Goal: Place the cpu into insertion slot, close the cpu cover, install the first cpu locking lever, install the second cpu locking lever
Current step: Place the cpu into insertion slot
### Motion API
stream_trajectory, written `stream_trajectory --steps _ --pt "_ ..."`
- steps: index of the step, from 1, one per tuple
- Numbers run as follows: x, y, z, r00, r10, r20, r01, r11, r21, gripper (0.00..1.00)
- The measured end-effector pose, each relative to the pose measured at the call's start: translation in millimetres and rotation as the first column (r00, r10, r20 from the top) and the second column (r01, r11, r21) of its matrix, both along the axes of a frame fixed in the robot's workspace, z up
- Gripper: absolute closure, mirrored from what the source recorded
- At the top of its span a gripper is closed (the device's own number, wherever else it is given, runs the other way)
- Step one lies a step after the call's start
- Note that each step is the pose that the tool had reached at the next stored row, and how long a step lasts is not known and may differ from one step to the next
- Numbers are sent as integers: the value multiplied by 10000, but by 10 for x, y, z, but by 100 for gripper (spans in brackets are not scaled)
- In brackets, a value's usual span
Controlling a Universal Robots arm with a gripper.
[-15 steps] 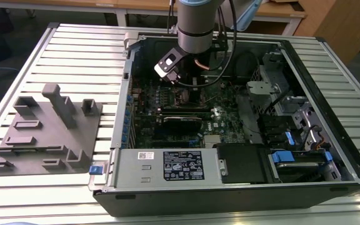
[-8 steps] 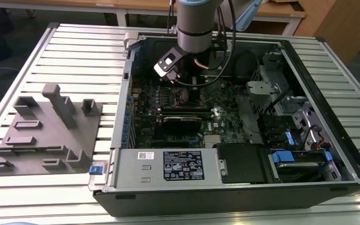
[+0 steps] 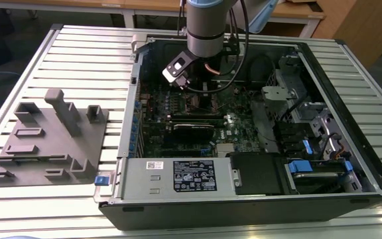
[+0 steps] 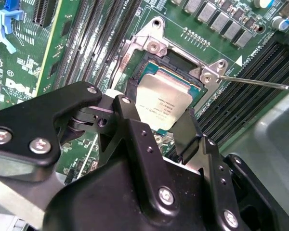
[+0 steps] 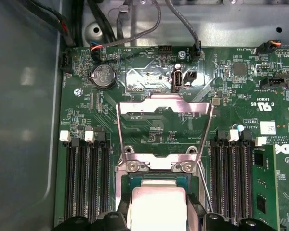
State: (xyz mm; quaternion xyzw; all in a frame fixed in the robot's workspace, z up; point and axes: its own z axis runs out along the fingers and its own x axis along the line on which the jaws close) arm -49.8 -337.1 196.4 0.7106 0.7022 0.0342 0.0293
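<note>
Between the fingers of the black gripper (image 4: 159,113), closed on two opposite edges, the small silver-grey square cpu (image 4: 164,102) sits right over the dark silver-rimmed insertion slot (image 4: 179,61), about ten o'clock from the middle of the black computer case (image 3: 244,211) in the exterior view, with the thin silver cpu cover (image 5: 159,98) open beyond.

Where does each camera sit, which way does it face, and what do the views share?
Exterior view: off the arm, above the table, looking down into the open computer case; the arm reaches in.
Second wrist view: on the arm, looking close past the pincer, closed on the cpu at the insertion slot.
First wrist view: on the arm, facing down on the motherboard and raised cpu cover; the pincer's end shows.
Shared: both wrist views show the cpu in the pincer.
</note>
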Motion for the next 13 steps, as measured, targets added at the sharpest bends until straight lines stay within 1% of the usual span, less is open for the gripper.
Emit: stream_trajectory --steps 13 --pt "-14 -15 -15 10000 -5 1 5 10000 1 46"
